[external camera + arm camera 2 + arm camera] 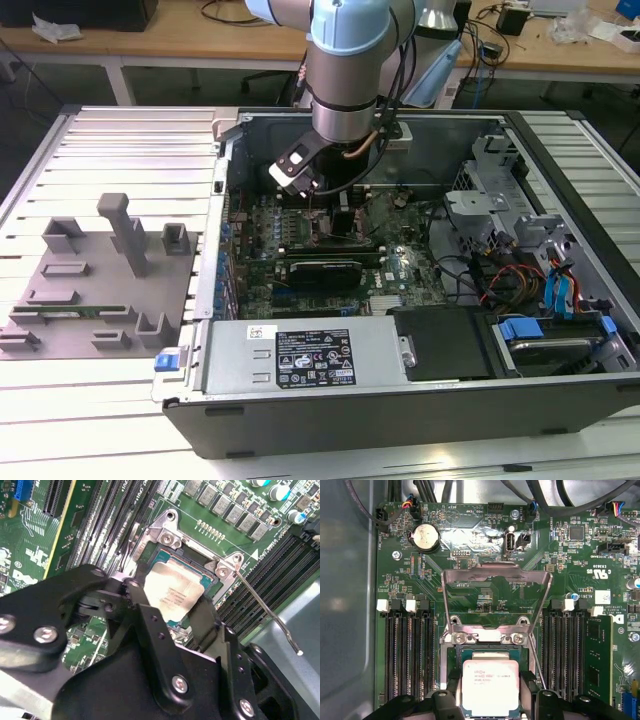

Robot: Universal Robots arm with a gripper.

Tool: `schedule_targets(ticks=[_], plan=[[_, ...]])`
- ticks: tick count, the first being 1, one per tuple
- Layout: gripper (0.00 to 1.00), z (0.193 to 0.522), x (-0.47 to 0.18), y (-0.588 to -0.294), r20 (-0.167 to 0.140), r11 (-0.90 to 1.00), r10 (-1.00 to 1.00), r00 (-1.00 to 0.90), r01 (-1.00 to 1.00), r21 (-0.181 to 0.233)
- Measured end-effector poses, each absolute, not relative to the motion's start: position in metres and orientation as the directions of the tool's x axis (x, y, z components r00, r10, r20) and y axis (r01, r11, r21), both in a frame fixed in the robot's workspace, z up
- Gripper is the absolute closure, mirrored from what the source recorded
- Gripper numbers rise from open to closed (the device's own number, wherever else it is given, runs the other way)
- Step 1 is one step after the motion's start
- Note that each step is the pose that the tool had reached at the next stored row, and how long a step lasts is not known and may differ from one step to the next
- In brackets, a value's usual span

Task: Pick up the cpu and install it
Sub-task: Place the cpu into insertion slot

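1. The gripper (171, 599) is narrowed to the chip's width. Its black fingers (150, 625) press two opposite edges of the cpu (491, 687), so I judge it gripped, not released.
2. The cpu lies flat over the socket (485, 637), silver top up. Whether it is fully seated I cannot tell.
3. Risk: if the chip sits skewed or slightly off its keys, pressing down could bend the socket's contacts. Letting go at a tilt could leave one corner riding on the frame.
4. Risk: the open load plate (497, 575) and its thin lever (265, 610) stand just beside the fingers. A sideways drift could knock them onto the chip.
5. Memory slots (410, 655) flank the socket, and a green memory stick (597, 655) is near.
6. In the exterior view, the arm (345, 70) enters the computer case (400, 415) at 12 o'clock. The power supply (300, 355) lies at 6 o'clock and a grey fixture tray (90, 300) at 9 o'clock.
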State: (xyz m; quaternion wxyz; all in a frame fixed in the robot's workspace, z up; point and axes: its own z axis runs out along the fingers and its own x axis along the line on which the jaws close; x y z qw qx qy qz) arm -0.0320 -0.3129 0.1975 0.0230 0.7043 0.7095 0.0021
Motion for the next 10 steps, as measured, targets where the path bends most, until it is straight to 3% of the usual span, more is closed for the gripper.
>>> schedule_targets(ticks=[10], plan=[[0.38,0.1987,-0.0319,-0.3129,-0.03,0.012,0.999,-0.011,0.999,0.035]])
